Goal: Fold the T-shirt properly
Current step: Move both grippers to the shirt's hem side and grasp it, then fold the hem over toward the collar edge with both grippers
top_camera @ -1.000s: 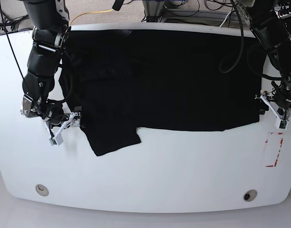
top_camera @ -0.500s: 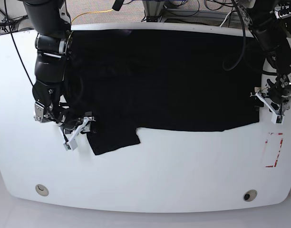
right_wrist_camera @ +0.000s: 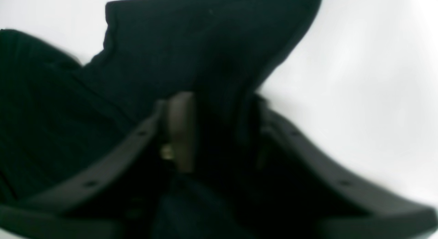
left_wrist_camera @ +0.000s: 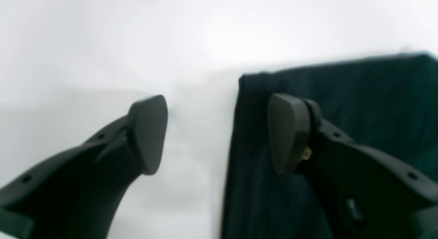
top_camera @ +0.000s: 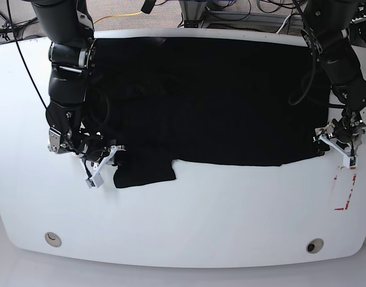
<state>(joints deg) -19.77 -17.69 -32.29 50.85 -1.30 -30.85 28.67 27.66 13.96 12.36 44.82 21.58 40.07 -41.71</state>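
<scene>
Your T-shirt (top_camera: 207, 101) lies spread across the white surface (top_camera: 189, 221). Your right tool (right_wrist_camera: 214, 129) is closing on a fold of the sleeve at the shirt's edge. Your left tool (left_wrist_camera: 219, 133) stands partly open, straddling the opposite edge, one finger (left_wrist_camera: 289, 129) over cloth, the other over bare surface.

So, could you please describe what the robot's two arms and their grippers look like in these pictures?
Both arms are bulky, black and jointed, with black cables looping beside them. The right arm shows silver metal at its wrist. The left gripper and right gripper have white bracket parts in the base view. Up close, the fingers are matte black, with rounded pads and small holes along their sides.
</scene>
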